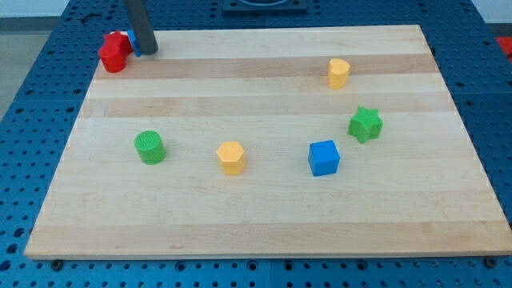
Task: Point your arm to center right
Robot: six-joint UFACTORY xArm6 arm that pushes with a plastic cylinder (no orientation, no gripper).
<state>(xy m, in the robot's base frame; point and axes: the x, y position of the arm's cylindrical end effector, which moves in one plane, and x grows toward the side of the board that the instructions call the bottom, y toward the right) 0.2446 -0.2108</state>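
Observation:
My tip [147,50] rests on the wooden board [264,216] at the view's top left corner. It touches a blue block [134,44] that is mostly hidden behind the rod, with a red block [114,54] just to its left. A green cylinder [150,148] stands at the left centre. A yellow hexagonal block [231,158] sits in the middle. A blue cube [324,158] lies right of centre. A green star block [366,124] is at the centre right. A yellow rounded block [338,73] is at the upper right.
The board lies on a blue perforated table [40,96] that surrounds it on all sides. A dark mount [264,4] shows at the view's top edge.

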